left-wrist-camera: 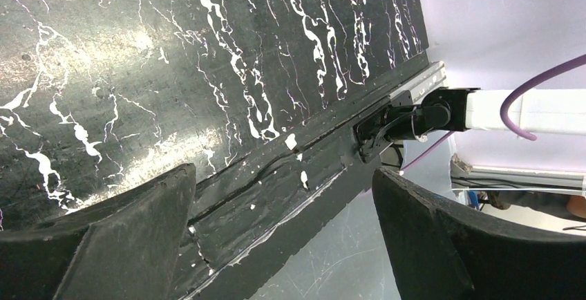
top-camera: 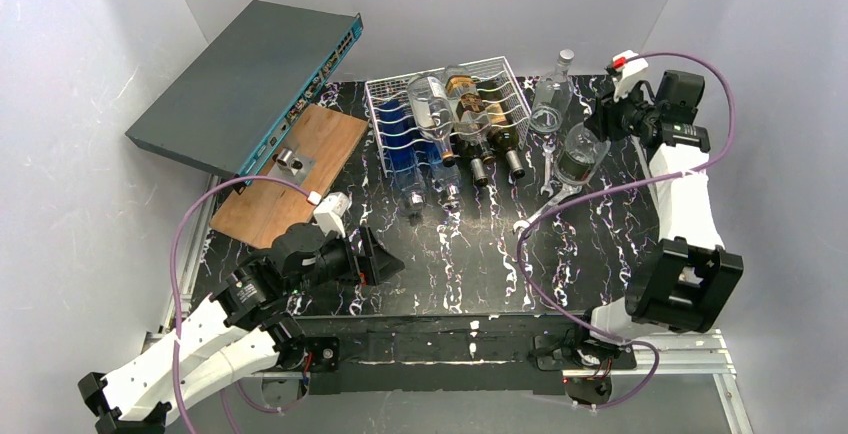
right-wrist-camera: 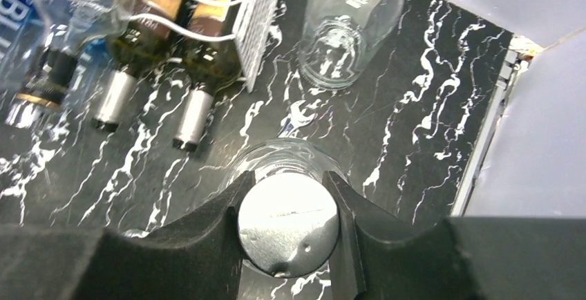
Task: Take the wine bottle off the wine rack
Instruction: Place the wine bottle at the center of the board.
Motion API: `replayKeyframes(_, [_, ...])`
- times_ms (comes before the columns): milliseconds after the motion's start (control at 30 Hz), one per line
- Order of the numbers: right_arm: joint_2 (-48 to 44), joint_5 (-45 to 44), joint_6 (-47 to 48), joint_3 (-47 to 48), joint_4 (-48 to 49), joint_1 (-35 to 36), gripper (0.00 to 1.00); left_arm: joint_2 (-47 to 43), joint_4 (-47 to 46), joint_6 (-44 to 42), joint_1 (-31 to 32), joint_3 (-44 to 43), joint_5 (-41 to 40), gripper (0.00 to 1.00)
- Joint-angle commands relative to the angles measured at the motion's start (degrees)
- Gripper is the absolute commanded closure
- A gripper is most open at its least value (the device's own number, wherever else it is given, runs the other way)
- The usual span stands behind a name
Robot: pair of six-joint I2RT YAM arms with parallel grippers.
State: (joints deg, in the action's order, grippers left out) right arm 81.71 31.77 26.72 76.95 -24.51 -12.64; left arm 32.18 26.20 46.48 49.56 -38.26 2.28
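The white wire wine rack (top-camera: 392, 94) lies at the back middle of the table, with several bottles resting in its cradles: a blue one (top-camera: 400, 144), a clear one (top-camera: 432, 109) and dark ones (top-camera: 478, 126). To the right of the rack, my right gripper (top-camera: 606, 122) (right-wrist-camera: 290, 179) is shut on the silver cap (right-wrist-camera: 289, 227) of a clear wine bottle (top-camera: 579, 154). That bottle is off the rack, tilted, with its base down by the table. In the right wrist view the rack's edge (right-wrist-camera: 261, 16) shows at upper left. My left gripper (top-camera: 378, 259) (left-wrist-camera: 282, 175) hangs open and holds nothing over the table's near edge.
A second clear bottle (top-camera: 551, 94) (right-wrist-camera: 351, 23) stands upright between the rack and the right arm. A wrench (top-camera: 545, 204) lies in front of the held bottle. A grey network switch (top-camera: 250, 79) leans at the back left over a wooden board (top-camera: 290, 169).
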Motion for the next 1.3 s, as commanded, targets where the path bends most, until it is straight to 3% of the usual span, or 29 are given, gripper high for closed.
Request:
replayKeyframes(0, [1.54,-2.06,-6.61,7.5,16.98,-0.19,0.99,0.02,0.26,-0.73,-0.34,0.71,-0.87,0.02])
replayKeyframes(567, [13.93,-12.06,-15.59,13.5,31.61,-0.01,0.99,2.43,-0.09,-1.66,-0.3,0.61,-1.49,0.02])
replayKeyframes(967, [17.35,-21.98,-16.78,12.6,39.19,1.43,0.99,4.22,-0.61,-1.96,-0.3,0.3,-1.48,0.02])
replayKeyframes(1267, [19.32,-24.45,-20.29,11.62,43.26,2.57,0.99,5.46,-1.0,-2.14,-0.31,-0.14,-1.33,0.02])
